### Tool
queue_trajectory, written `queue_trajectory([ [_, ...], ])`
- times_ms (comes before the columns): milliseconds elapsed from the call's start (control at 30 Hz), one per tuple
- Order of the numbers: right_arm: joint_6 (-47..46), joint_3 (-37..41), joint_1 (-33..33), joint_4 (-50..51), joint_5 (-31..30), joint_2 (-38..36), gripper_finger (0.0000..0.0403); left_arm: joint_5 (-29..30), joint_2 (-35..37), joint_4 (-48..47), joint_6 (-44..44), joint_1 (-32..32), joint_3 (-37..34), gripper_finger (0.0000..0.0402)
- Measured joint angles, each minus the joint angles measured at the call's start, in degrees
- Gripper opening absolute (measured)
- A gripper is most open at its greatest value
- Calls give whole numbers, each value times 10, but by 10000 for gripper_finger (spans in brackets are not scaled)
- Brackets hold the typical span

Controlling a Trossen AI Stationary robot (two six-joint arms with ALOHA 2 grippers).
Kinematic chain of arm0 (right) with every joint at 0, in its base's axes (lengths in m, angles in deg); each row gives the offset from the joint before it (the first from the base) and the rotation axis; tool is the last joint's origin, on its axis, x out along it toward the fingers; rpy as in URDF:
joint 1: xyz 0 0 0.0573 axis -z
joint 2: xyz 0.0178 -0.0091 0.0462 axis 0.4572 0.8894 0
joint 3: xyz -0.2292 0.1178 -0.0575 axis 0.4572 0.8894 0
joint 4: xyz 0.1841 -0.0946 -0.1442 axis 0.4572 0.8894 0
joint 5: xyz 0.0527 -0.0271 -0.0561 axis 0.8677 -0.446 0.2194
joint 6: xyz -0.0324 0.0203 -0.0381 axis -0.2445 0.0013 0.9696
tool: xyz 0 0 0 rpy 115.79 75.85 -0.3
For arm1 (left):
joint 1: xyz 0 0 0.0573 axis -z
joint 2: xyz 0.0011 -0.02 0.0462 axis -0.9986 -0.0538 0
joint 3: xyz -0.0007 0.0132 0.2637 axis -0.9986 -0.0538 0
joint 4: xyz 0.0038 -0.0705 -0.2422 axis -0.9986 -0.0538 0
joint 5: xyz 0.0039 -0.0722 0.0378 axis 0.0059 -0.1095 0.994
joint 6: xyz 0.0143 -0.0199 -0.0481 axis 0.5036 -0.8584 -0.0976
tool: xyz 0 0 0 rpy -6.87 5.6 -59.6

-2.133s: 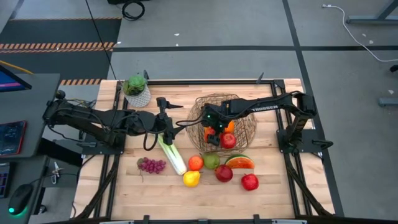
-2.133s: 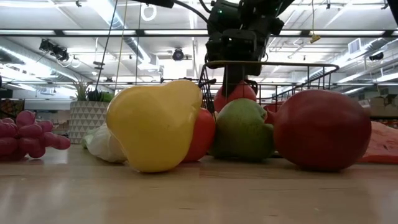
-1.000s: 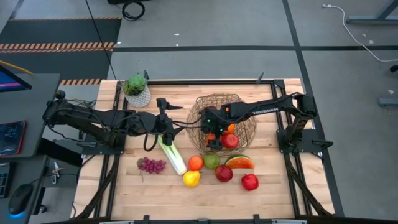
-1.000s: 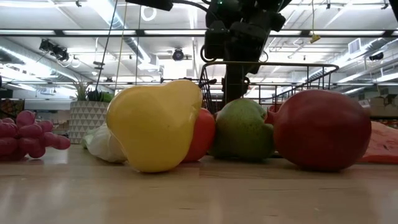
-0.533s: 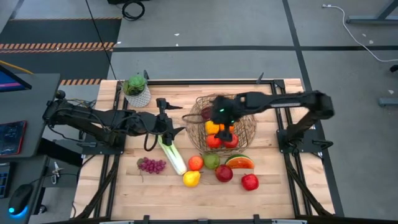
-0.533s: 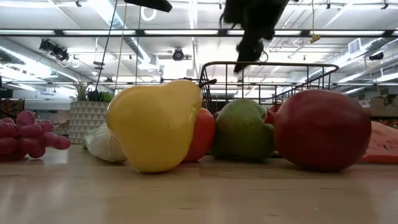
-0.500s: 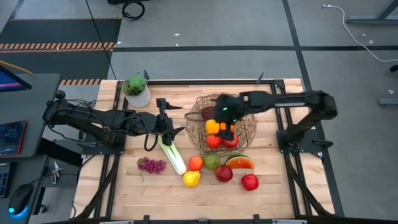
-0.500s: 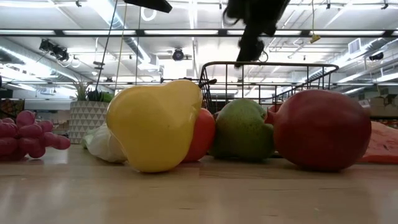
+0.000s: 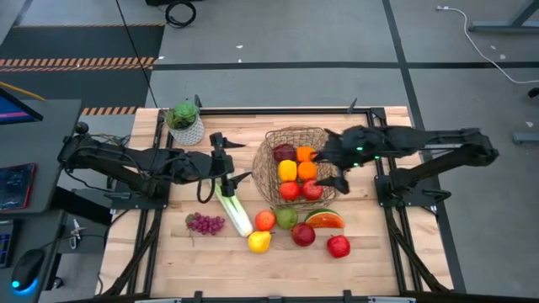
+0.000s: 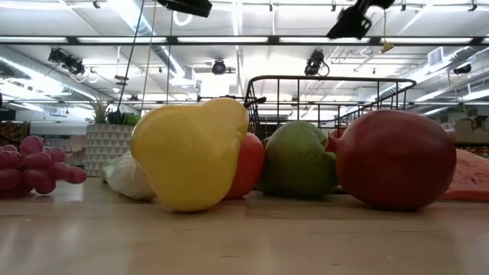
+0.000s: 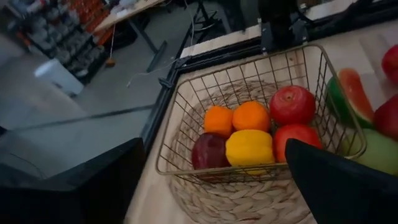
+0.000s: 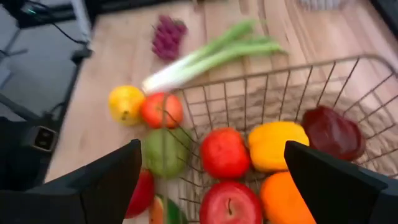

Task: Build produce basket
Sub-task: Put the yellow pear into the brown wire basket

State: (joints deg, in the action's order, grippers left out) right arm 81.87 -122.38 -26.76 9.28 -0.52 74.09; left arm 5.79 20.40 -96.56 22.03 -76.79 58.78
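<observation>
Fingers: both pairs stand spread wide and hold nothing; right fingers hang above the basket's right rim, left fingers sit just left of the basket, over the leek's green end.
Basket: rectangular wire basket on a round woven mat, on the wooden surface, toward its far middle.
Inside the basket: dark red apple at the far left, two oranges beside it, yellow pepper in the middle, two red apples at the near side.
Leek: lying at the basket's near-left, slanting away from it.
Grapes: purple bunch, left of the leek, well apart from the basket.
Row in front of the basket: orange-red fruit, green pear, watermelon slice, all close to the near rim.
Next row out: yellow pear, red apple, another red apple.
Plant: green, in a white pot, far left of the basket at the surface's back corner.
Writing: none that can be read on either arm or on the produce.
Low view: yellow pear is nearest, green pear and red apple beside it, basket wire behind them.
</observation>
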Motion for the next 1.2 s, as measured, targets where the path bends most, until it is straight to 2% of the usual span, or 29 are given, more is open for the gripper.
queue_trajectory([
  [200,-15,57,-32,-39,-42,-99,397,0,0,-62,-66,4,0,397],
  [367,-32,122,-48,-51,-93,-152,397,-6,0,-132,-152,18,0,397],
  [533,-36,171,-62,-88,-90,-186,397,-75,0,-171,-227,28,0,396],
  [700,-41,189,-90,-105,-181,-224,395,-141,-20,-216,-298,40,-1,396],
  [867,-15,196,-118,-139,-255,-248,394,-176,-74,-197,-319,64,0,396],
  [1000,42,196,-124,-183,-316,-257,394,-202,-125,-149,-341,76,0,396],
  [1200,118,196,-124,-252,-357,-276,393,-219,-197,-139,-365,79,53,396],
])
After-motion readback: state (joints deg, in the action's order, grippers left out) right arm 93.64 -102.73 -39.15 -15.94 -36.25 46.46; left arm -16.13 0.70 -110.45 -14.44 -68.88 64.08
